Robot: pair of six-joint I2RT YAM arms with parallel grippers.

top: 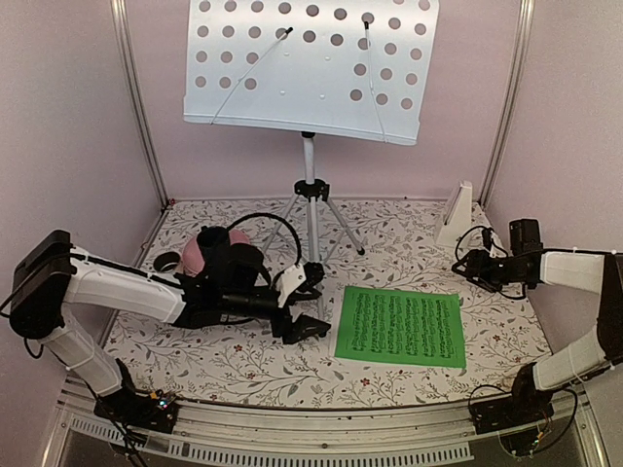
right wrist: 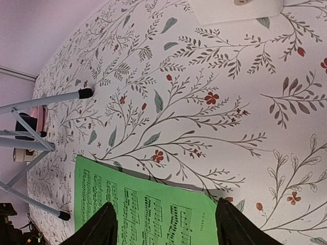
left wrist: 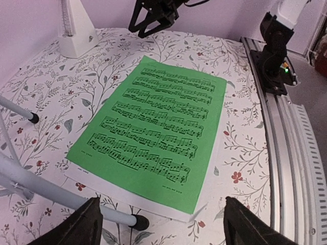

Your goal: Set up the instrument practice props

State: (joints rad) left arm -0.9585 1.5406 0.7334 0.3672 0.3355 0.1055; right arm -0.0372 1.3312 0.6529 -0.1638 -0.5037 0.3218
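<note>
The top camera sits high behind the robot, looking down and forward over the whole table (top: 243, 362) to the music stand (top: 302, 88). The left wrist camera hangs low over the green sheet (left wrist: 153, 127), facing rightward (metronome (left wrist: 76, 38) beyond). The right wrist camera, equally close, faces leftward. All three share that sheet.

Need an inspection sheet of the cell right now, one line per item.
Surface: floral cloth, flat.
Job's things: music stand upright, desk bare; green sheet flat atop white sheet; metronome back right.
Clutter: pink plate partly hidden by left arm.
Grippers: left pincer open, empty; right pincer open, empty.
Cables: black loop over left arm.
Surroundings: pink walls, metal posts.
</note>
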